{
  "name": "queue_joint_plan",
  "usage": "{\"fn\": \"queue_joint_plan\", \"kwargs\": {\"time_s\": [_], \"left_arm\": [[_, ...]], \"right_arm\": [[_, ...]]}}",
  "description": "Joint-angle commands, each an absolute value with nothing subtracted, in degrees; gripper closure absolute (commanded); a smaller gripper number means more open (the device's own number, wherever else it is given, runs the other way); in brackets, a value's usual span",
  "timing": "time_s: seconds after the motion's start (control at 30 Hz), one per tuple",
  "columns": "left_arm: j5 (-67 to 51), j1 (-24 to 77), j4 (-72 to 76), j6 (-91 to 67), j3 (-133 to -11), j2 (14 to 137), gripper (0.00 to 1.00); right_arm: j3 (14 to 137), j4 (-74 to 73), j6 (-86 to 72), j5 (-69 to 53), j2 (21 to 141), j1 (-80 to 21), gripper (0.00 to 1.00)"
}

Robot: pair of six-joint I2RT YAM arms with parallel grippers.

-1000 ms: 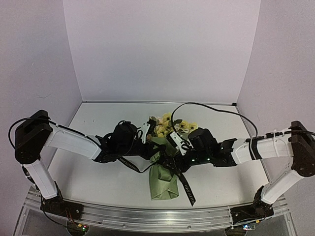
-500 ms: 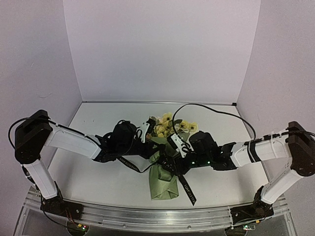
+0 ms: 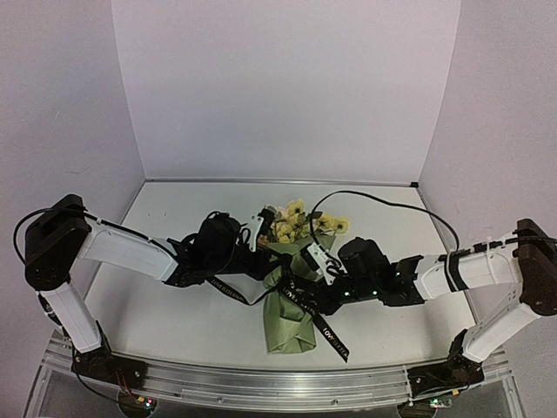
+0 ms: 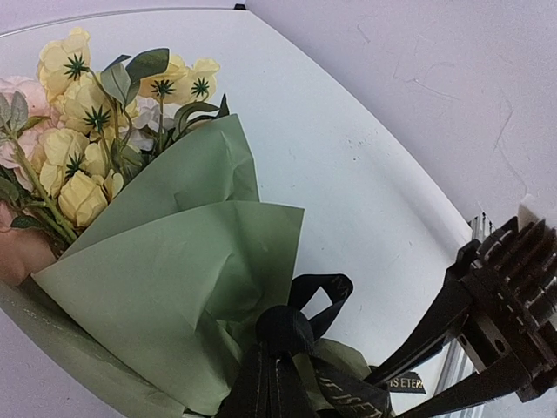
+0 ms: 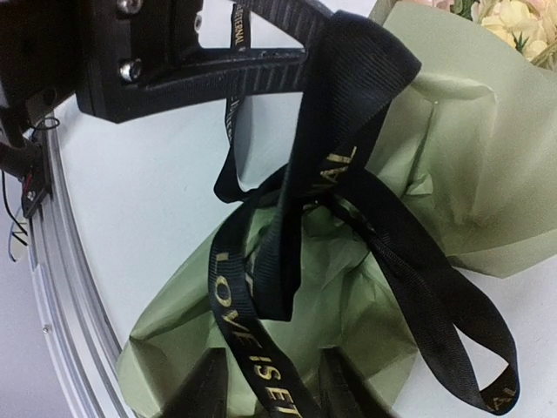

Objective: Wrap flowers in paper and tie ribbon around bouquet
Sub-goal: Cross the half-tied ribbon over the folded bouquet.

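Bouquet [image 3: 285, 329]: pale yellow and cream artificial flowers [image 3: 294, 218] in a cone of olive-green paper [image 4: 183, 270]. It lay on the white table [image 3: 174, 313] between the two arms, blooms toward the back wall, wrapped stem end toward the near edge.

Narrow black ribbon [image 5: 335, 131] with pale lettering went round the cone's waist and crossed over itself there. One tail ran off the paper onto the table toward the near rail.

Left gripper [image 4: 268, 373] was clamped tight on the ribbon right at the crossing, with a small loop standing at its fingertips. Another strand draped over one of its fingers.

Right gripper [image 5: 271, 366] sat low over the lower cone, jaws part-way apart, a lettered strand running between them. Couldn't tell whether the pads touched it.
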State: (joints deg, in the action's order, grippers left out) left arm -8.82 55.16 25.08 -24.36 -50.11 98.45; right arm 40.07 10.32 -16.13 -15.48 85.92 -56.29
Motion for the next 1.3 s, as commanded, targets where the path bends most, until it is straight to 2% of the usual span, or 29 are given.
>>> {"fn": "queue_joint_plan", "kwargs": {"time_s": [0.0, 0.1, 0.13, 0.7, 0.97, 1.27], "left_arm": [[-8.5, 54.8, 26.2, -24.9, -50.5, 95.2, 1.00], [-8.4, 54.8, 26.1, -24.9, -50.1, 94.5, 1.00], [-8.4, 54.7, 26.1, -24.9, -49.8, 94.3, 1.00], [-6.6, 54.0, 25.8, -25.6, -43.2, 89.1, 1.00], [-5.2, 53.7, 25.4, -26.2, -40.5, 86.7, 1.00], [-4.0, 53.7, 24.8, -27.3, -36.7, 83.4, 1.00]], "right_arm": [[40.0, 7.8, -17.5, -14.3, 84.0, -56.6, 0.86], [39.3, 6.9, -17.9, -13.8, 83.5, -56.7, 1.00], [38.9, 6.4, -18.0, -13.5, 83.1, -56.6, 1.00], [33.8, -7.9, -15.5, -9.6, 75.4, -57.0, 1.00], [32.5, -9.8, -15.8, -8.8, 75.0, -57.6, 1.00], [31.5, -10.3, -13.4, -2.6, 75.0, -57.8, 1.00]]}}
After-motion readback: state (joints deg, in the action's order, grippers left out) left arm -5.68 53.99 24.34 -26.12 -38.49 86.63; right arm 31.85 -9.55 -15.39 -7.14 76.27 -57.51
